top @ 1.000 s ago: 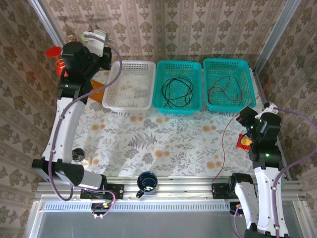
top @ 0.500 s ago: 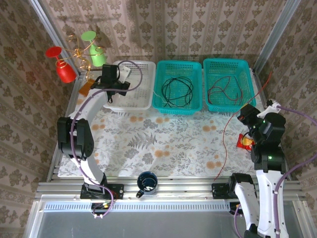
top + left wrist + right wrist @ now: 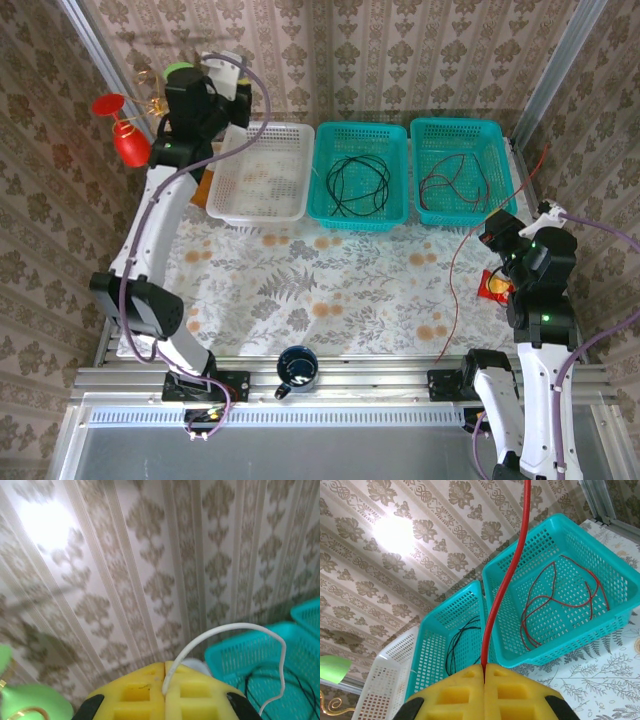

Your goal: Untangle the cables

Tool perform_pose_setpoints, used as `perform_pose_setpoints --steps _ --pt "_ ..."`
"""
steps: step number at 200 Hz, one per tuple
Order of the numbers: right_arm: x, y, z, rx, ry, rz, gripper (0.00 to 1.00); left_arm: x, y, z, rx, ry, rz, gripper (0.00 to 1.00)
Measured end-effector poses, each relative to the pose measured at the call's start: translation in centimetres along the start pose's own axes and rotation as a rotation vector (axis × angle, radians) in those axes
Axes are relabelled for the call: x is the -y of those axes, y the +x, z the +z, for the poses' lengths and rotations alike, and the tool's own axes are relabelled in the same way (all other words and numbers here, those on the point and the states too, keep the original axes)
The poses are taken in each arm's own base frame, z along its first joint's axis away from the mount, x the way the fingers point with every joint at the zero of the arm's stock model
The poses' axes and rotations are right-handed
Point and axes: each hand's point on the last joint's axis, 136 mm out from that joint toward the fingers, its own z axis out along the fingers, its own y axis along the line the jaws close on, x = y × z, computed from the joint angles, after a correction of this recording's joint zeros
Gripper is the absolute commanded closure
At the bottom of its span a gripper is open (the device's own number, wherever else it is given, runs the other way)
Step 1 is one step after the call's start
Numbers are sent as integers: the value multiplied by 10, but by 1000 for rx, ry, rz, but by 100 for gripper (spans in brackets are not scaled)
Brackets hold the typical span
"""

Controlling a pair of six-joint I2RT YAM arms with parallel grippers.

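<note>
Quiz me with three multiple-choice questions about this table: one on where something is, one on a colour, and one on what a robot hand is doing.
1. The black cables lie
A. on the floor
B. in the middle basket
C. draped over an arm

2. The cable pinched in the right hand is
A. red
B. blue
C. green

3. The left hand is
A. wide open
B. shut on a white cable
C. shut on a spoon

Answers:
1 B: the top view shows them coiled inside the teal basket between the other two.
2 A: in the right wrist view a red cable rises from between the closed yellow fingers.
3 B: in the left wrist view the yellow fingers meet, and the white cable loops out from between them.
</note>
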Motion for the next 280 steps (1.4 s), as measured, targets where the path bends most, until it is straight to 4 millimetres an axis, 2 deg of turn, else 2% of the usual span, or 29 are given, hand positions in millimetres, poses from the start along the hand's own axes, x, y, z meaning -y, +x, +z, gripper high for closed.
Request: perform_pose_setpoints --steps 12,27,38,56,75,119,152,183,245,265,280 --pt "0 0 0 0 0 0 100 -5 -13 -8 30 -23 5 100" --pt "-1 0 0 -1 -3 0 100 -12 -15 -12 35 -53 8 100" --pt "-3 -1 -1 -1 -10 1 100 -18 -13 -12 28 -76 8 100" --pt "-12 -8 -4 6 -35 5 100 -27 2 -9 -5 -101 6 100" --pt "-30 -25 -10 29 -77 3 100 -29 32 -2 -72 -108 5 100" --pt "-68 -64 -29 102 -165 -14 100 -20 123 11 -268 -93 18 100" --pt "-86 -81 -36 133 -212 -25 100 -19 164 23 -369 -90 37 100" --pt "-90 -85 -35 137 -219 -27 100 -11 210 37 -484 -64 45 100" --pt "-90 -86 -30 130 -214 -25 100 21 332 80 -812 52 10 100" --pt "-89 -86 -30 130 -213 -29 100 28 366 86 -898 73 -24 100" --pt "-89 -85 -30 126 -210 -32 100 32 383 85 -950 86 -44 100"
